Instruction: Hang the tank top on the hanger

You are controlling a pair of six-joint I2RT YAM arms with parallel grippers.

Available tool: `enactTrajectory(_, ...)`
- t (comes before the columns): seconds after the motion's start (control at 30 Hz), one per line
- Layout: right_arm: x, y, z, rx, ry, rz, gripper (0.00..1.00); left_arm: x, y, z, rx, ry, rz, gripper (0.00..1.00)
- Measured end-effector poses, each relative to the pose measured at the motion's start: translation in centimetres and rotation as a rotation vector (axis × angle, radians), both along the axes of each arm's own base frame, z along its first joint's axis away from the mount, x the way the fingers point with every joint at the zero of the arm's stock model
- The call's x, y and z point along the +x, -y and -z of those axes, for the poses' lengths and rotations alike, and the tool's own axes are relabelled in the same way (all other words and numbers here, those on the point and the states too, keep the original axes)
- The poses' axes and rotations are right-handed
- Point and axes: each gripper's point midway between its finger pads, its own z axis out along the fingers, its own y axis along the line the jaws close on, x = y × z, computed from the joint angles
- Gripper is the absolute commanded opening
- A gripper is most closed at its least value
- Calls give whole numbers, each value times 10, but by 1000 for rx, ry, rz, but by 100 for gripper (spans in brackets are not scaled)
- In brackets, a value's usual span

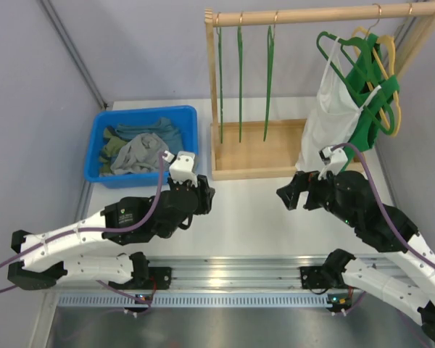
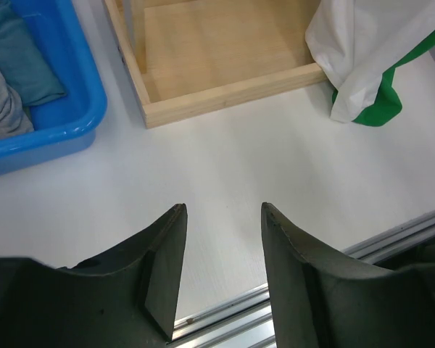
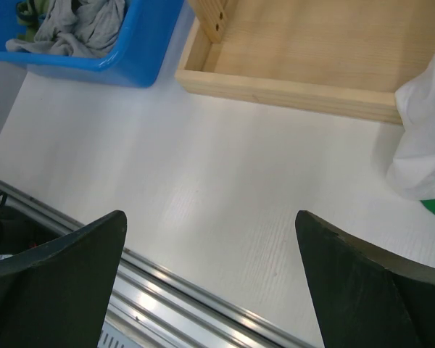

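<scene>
The blue bin (image 1: 98,156) sits at the far left corner of the worktop (image 1: 239,210). In it the light grey tank top (image 1: 136,154) lies crumpled in a heap, no clear long axis, with teal and olive clothes (image 1: 159,130) around it. To its right stands a wooden rack (image 1: 261,156) with a tray-like base. From the rack's top rail three slim green hangers (image 1: 241,83) with gold hooks hang edge-on, long sides vertical. At the rail's right end a white tank top (image 1: 322,119) hangs among thicker green hangers (image 1: 370,87) and a yellow hanger (image 1: 388,65). Between bin, rack base and the near edge the worktop lies bare. The left pincer (image 2: 221,272) and right pincer (image 3: 210,279) hover above that stretch, both with jaws apart and holding nothing.
</scene>
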Motion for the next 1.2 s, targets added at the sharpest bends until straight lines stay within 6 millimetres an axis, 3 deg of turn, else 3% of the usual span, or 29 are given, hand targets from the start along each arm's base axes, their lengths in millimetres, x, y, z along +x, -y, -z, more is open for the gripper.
enactTrajectory(0.33,1,-1,1,-4,-5,-1,100,4,0,2,14,-2,-9,54)
enactTrajectory(0.47,1,-2,3,-11,-12,-3,100,34,-3,2,43,-40,-73,53)
enactTrajectory(0.8,3,-7,10,-27,-38,-16,100,180,-111,11,82,-152,-499,55)
enactTrajectory(1.0,1,-7,13,-25,-44,-20,100,236,-191,65,88,-280,-731,60)
enactTrajectory(1.2,-4,-5,22,-13,-60,-20,100,259,-233,128,106,-412,-865,59)
